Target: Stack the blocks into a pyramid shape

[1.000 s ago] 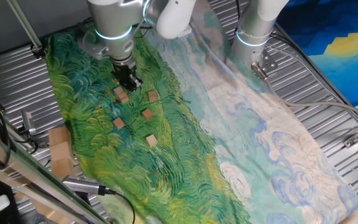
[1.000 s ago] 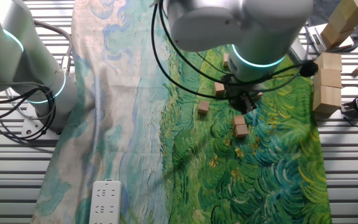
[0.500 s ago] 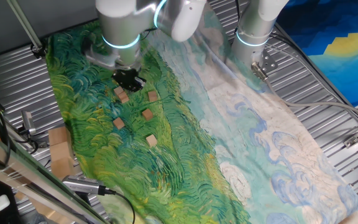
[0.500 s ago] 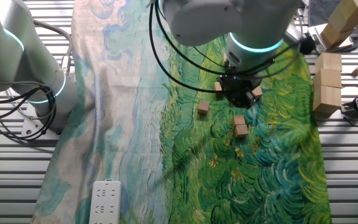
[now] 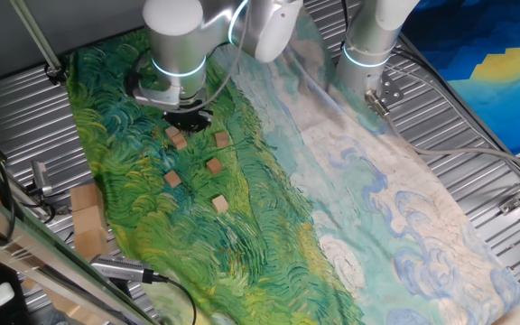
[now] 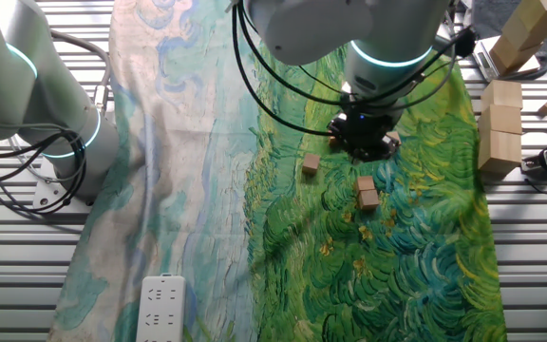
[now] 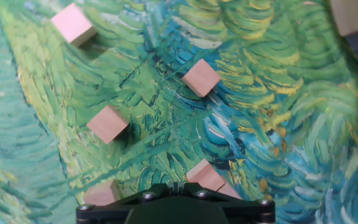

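Several small light-brown wooden blocks lie on the green painted cloth [image 5: 134,108]. Two of them touch side by side [image 5: 177,137] [image 6: 367,192] [image 7: 207,177]. Single blocks lie apart from them [image 5: 221,139], [image 5: 214,166], [image 5: 171,179], [image 5: 219,205]. My black gripper [image 5: 187,117] [image 6: 362,144] hangs just above and behind the touching pair. In the hand view only its dark front [image 7: 171,188] shows at the bottom edge, the two halves meeting at a thin seam with nothing between them. It partly hides two blocks [image 7: 101,193] there. Others lie ahead [image 7: 107,124], [image 7: 201,78], [image 7: 73,23].
Larger tan cardboard-like pieces stand off the cloth on the metal table [image 5: 87,221] [image 6: 501,123]. A second arm's base [image 5: 368,45] [image 6: 36,95] stands at the cloth's pale side. A white power strip [image 6: 162,306] lies near that end.
The gripper has stayed in place, and the wrist has turned. The blocks have not moved.
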Controlling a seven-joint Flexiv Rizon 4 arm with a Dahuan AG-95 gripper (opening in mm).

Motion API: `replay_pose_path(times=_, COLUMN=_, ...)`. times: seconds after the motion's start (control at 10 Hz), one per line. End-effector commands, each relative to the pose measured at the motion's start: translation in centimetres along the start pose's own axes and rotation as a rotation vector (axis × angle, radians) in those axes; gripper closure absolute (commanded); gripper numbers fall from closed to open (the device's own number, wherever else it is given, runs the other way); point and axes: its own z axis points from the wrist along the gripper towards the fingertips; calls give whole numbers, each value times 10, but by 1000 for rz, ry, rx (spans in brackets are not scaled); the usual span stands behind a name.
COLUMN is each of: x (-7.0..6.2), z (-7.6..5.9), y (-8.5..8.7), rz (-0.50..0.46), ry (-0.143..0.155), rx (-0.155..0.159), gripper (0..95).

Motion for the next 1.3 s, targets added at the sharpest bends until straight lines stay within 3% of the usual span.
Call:
replay_pose_path(times=0.1, x=-1, z=-1, y=0, rz=-11, ry=-1, rx=-8, gripper=760)
replay_pose_path(times=0.2, x=-1, z=-1, y=0, rz=-25, ry=-7, rx=-10, gripper=760)
replay_pose_path(times=0.4, x=-2, z=0, y=2, rz=-62, ry=-27, rx=-22, gripper=380)
replay_pose_path(times=0.5, x=-2, z=1, y=12, rz=-58, ry=-64, rx=-45, gripper=380)
replay_pose_path(times=0.6, x=-3, z=2, y=23, rz=-39, ry=-74, rx=-51, gripper=190)
replay_pose_path(times=0.9, x=-3, z=9, y=58, rz=-32, ry=-90, rx=-51, gripper=190)
replay_pose_path(times=1.3, x=13, z=26, y=84, rz=-41, ry=-125, rx=-43, gripper=190)
